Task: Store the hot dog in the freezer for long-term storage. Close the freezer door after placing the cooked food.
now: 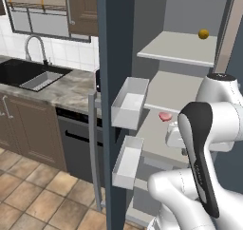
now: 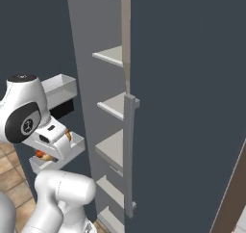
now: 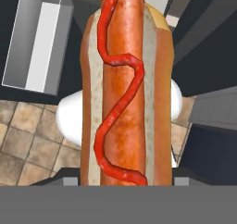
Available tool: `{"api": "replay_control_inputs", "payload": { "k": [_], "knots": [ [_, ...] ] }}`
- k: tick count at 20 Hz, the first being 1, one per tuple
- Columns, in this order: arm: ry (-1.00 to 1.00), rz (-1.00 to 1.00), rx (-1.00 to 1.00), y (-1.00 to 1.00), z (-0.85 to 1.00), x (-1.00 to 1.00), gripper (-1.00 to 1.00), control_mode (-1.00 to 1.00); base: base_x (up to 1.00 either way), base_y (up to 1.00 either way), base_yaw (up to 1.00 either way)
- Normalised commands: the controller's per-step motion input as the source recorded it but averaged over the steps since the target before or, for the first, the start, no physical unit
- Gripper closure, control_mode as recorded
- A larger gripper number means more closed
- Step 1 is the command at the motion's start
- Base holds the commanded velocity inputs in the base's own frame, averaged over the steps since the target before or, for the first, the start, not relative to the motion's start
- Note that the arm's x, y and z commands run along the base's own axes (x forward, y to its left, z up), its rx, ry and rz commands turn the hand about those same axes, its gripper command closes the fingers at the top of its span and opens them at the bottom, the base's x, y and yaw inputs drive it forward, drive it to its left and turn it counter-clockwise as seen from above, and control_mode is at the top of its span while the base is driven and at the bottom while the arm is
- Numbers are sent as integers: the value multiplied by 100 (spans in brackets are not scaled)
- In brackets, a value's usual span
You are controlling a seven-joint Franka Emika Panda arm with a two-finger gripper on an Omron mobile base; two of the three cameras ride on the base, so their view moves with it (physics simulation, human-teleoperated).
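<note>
Clearly the gripper [image 3: 125, 183] is clenched on the hot dog [image 3: 124, 89]: in the hand view the bun and its red-orange sausage, with a wavy line of ketchup, rise from 6 o'clock to 12 o'clock straight up from between the finger tips. Past it, at about 10 o'clock, lies a white door bin [image 3: 39, 38], and tan floor tiles [image 3: 23, 130] show at 8 o'clock.

From the right base view the hand [image 2: 48, 138] sits at 9 o'clock, with a sliver of the hot dog [image 2: 44, 155] peeking out beneath it, in front of the white bins. So the hot dog is in the grip, outside the freezer [image 1: 190, 39] and not on any shelf (whether it touches a bin I cannot tell).

From the left base view the arm [image 1: 204, 148] fills the 4 o'clock corner, in front of the open compartment. The freezer door [image 1: 114, 58] stands open, edge-on near the centre, with 2 white bins [image 1: 129, 103] on its inner face, 1 above the other. Inside, a flat pink meat piece [image 1: 164, 116] lies on a middle shelf [image 1: 178, 89], and a small round yellow-orange fruit [image 1: 203, 34] sits two shelves above, at 1 o'clock. Further out, at 9 o'clock, are a dark sink [image 1: 28, 74] with a curved tap [image 1: 34, 46] in a stone counter [image 1: 71, 89].
</note>
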Motion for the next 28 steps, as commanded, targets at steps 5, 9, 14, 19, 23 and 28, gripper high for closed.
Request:
{"api": "replay_control_inputs", "payload": {
  "k": [5, 9, 14, 19, 23, 28],
  "knots": [
    [-9, 1, 0, -1, 0, 0, 100, -100, 1, 0, 0],
    [-17, 0, 0, -13, 0, 0, 100, -100, 0, 0, 0],
    [-18, -5, 0, -18, -1, 19, 100, -100, 0, 0, 0],
    [-26, -15, -1, -13, -3, 21, 100, -100, 0, 0, 0],
    [-16, -20, -1, -2, -3, 44, 100, -100, 0, 0, 0],
    [1, -13, 0, -16, 0, 77, 100, -100, 0, 0, 0]
  ]
}}
